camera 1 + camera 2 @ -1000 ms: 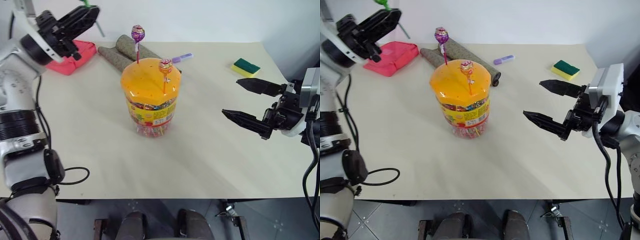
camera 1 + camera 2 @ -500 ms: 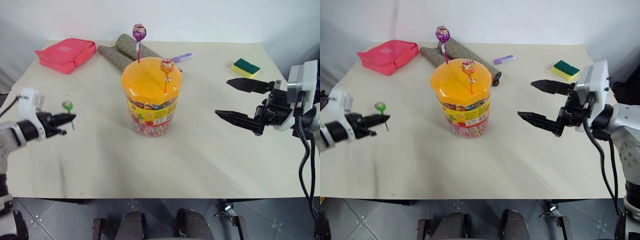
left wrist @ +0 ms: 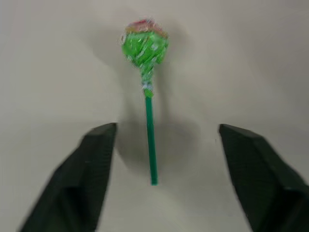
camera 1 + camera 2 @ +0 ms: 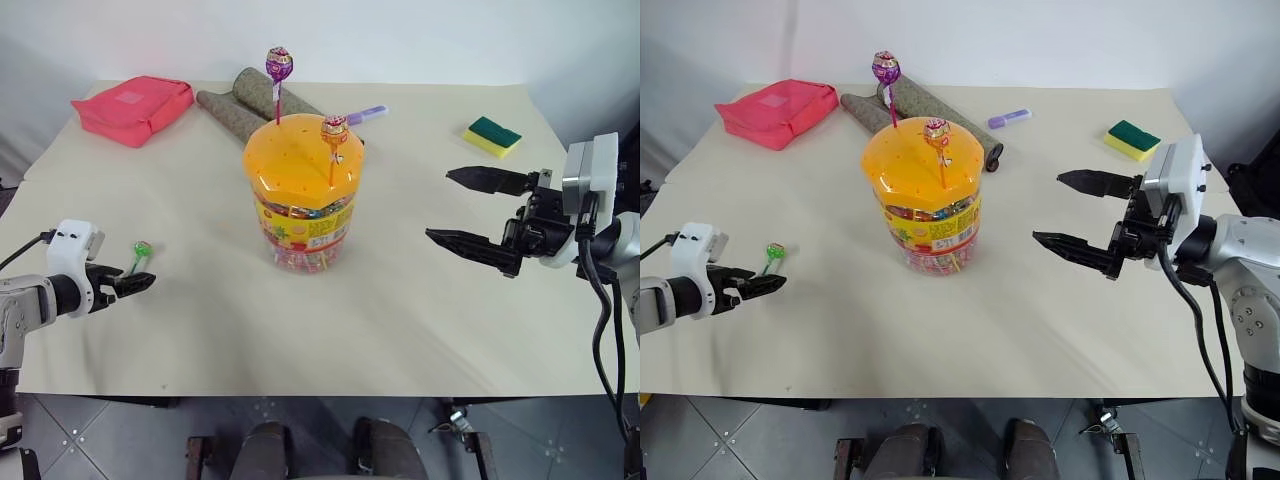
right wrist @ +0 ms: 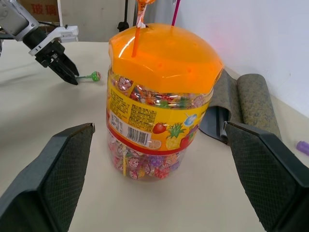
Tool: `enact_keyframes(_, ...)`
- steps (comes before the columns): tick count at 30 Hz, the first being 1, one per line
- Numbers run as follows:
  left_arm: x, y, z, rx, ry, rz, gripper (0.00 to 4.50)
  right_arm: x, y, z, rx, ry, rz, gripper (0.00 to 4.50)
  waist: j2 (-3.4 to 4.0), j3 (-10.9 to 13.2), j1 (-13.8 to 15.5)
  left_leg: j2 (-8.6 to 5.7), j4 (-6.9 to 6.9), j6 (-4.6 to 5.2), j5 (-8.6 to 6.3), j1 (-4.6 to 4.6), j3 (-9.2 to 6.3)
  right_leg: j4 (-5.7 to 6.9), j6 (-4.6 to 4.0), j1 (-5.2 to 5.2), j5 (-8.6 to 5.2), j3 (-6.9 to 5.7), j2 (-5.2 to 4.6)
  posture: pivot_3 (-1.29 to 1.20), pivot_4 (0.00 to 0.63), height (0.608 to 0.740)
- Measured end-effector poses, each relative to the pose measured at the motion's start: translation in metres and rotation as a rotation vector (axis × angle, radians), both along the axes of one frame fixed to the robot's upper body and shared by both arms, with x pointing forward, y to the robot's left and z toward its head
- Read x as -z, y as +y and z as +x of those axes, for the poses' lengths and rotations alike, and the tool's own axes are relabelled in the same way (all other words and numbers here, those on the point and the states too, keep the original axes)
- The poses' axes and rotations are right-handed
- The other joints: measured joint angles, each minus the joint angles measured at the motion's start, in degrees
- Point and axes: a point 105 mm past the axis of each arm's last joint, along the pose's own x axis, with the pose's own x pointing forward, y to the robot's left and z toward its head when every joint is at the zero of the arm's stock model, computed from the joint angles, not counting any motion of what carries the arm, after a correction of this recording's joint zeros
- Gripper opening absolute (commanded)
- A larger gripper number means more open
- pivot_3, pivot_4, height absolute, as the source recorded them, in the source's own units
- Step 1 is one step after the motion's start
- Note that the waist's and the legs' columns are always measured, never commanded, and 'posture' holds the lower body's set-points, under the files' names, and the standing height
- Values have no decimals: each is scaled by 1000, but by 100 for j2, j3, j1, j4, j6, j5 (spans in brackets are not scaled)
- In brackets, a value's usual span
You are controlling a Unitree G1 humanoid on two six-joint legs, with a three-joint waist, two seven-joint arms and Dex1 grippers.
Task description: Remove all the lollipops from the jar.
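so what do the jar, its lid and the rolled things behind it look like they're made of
The jar looks like clear, glossy plastic: the wrapped sweets inside show through its wall. Its domed lid seems to be translucent orange plastic, smooth and shiny, glowing where light hits it. The two grey-brown rolls look matte and speckled, perhaps felt or a rubbery mat; it is hard to tell which.

two lollipops stand in the jar lid; one lollipop lies left.

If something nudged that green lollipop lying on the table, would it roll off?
Probably not far. The green lollipop has a round head on a thin straight stick, so it would likely swing in a small arc. It looks very light, so a slight touch should shift it across the smooth table.
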Motion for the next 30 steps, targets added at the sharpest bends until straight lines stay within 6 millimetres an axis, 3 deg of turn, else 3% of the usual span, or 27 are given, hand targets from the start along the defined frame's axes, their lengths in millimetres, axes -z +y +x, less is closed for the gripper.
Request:
enact_keyframes(10,-46,4,-3,31,-80,87,4460,0,-4,-1,10,-2,-5,4500,-5,2,-7,2,-2,3,-2,-11,67,37,0,-63,0,68,5,0,150,740)
enact_keyframes(17,-88,-5,7,119,-264,131,4460,1,-5,-2,9,1,-13,4500,-5,2,8,2,0,11,-6,-5,85,41,0,-68,0,84,4,0,150,740)
enact_keyframes(19,-107,-20,14,202,-360,103,4460,0,-7,-2,14,0,-16,4500,-7,4,29,1,3,11,-6,-7,85,43,0,-70,0,83,4,0,150,740)
enact_keyframes(23,-148,-73,20,478,-605,-4,4460,-3,-10,-3,27,-13,-14,4500,-10,3,21,1,11,15,-9,-8,94,44,4,-70,2,89,4,0,150,740)
enact_keyframes(30,-155,-140,33,857,-768,-150,4460,-14,-18,-5,58,-44,24,4500,-11,3,7,0,15,16,-8,-7,98,47,4,-69,2,89,8,0,150,740)
